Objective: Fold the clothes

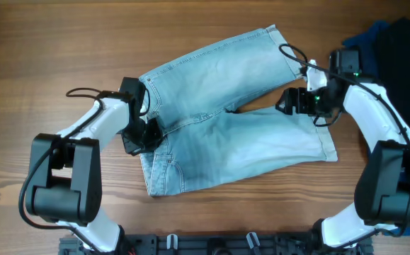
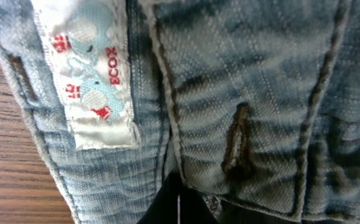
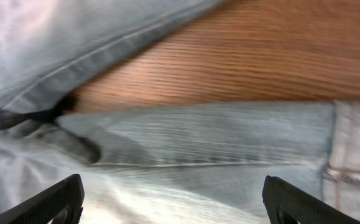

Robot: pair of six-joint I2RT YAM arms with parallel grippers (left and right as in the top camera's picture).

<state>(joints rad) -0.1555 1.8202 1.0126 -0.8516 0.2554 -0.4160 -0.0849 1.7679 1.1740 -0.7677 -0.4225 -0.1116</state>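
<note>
The light blue denim shorts [image 1: 240,134] lie spread flat on the wooden table, waistband to the left and the two legs fanning out to the right. My left gripper [image 1: 144,134] is at the waistband. In the left wrist view its dark fingers [image 2: 180,208] are closed together on the waistband edge [image 2: 248,74], beside a white label [image 2: 92,81] and a buttonhole. My right gripper [image 1: 289,103] hovers at the inner edge of the nearer leg, nearer the hem than the crotch. In the right wrist view its fingers [image 3: 173,205] are spread wide over the pale denim [image 3: 198,143].
A pile of black and navy garments [image 1: 403,42] lies at the far right edge, with a blue piece [image 1: 364,39] next to my right arm. Bare wooden tabletop [image 1: 49,42] surrounds the shorts. A black rail runs along the front edge.
</note>
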